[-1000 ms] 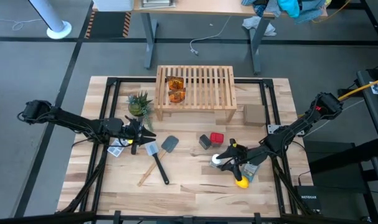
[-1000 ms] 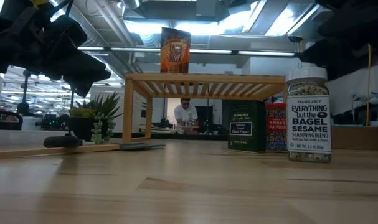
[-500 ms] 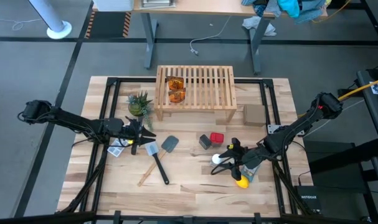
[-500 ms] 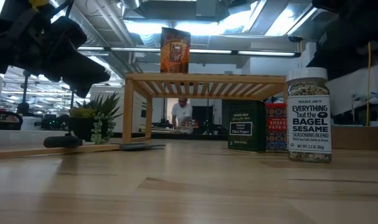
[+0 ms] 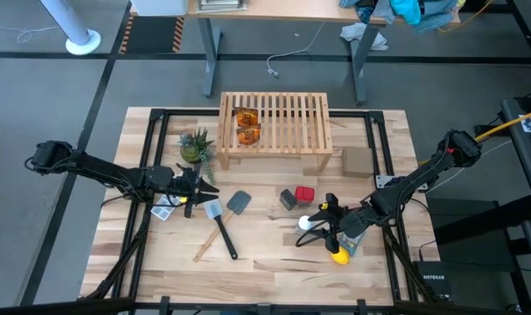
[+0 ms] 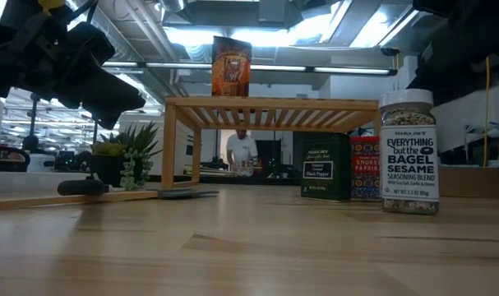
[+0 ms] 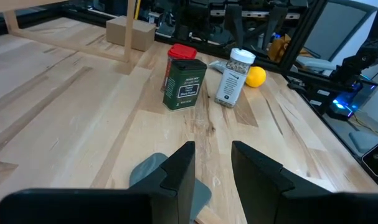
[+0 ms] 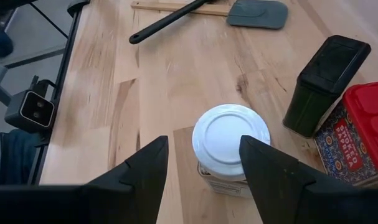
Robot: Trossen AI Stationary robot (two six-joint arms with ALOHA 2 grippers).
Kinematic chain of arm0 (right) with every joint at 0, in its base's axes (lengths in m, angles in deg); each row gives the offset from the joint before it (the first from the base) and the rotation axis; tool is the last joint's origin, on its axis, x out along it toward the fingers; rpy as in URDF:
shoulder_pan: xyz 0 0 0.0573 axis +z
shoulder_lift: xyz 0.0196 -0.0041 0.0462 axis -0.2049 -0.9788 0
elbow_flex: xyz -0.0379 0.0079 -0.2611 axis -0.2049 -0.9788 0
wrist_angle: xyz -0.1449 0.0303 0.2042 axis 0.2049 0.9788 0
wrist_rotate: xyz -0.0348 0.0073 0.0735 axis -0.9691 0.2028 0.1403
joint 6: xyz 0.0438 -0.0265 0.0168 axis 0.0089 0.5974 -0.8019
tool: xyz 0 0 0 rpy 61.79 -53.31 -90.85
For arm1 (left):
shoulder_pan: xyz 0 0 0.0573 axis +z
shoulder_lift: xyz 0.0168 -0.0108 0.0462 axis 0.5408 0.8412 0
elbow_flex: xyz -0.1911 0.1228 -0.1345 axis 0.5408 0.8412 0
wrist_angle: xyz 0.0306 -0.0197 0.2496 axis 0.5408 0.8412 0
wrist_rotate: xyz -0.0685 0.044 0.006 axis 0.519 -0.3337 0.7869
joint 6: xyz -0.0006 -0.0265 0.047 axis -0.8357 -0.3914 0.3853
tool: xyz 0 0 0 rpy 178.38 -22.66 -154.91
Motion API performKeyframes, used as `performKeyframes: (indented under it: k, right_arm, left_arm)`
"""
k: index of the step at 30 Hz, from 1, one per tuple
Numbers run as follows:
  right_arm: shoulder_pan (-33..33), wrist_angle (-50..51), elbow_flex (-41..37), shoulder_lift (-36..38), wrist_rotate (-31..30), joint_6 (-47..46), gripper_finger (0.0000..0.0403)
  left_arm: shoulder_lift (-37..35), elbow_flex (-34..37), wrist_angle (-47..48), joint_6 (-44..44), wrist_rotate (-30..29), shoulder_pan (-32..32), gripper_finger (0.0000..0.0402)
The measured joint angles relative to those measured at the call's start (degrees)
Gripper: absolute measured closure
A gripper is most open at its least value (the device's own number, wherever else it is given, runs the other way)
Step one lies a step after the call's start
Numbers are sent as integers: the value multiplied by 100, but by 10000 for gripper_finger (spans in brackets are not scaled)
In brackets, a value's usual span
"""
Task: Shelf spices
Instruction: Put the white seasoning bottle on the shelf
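The shelf [image 5: 287,131] stands at the table's far middle with two amber packets [image 5: 246,125] on its slatted top; one packet [image 6: 231,66] shows upright in the low view. The black box [image 5: 288,199], the red box [image 5: 305,192] and the white-capped bottle [image 5: 307,224] stand on the table in front of it. My right gripper [image 8: 203,146] is open just above the bottle [image 8: 231,140], one finger on each side of its cap, not touching. My left gripper [image 7: 212,155] is open and hovers at the table's left over a grey spatula blade [image 7: 148,173].
A lemon [image 5: 338,257] and a grey-blue packet [image 5: 352,240] lie close by my right gripper, on its near side. Two spatulas [image 5: 226,214] lie left of centre, next to a small plant [image 5: 195,147]. A cardboard box [image 5: 358,160] sits right of the shelf. A person stands in the room beyond.
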Motion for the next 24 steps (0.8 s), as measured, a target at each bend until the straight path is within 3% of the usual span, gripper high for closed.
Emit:
performKeyframes:
  k: [8, 17, 24]
  right_arm:
    - [0, 913, 623, -4, -212, 294, 196]
    - [0, 1785, 710, -4, -179, -576, 196]
    - [0, 1798, 708, -112, 68, -907, 196]
  left_arm:
    - [0, 0, 0, -2, -1, -1, 304]
    - [0, 0, 4, -2, -2, -2, 304]
    - [0, 0, 4, -4, -2, 0, 304]
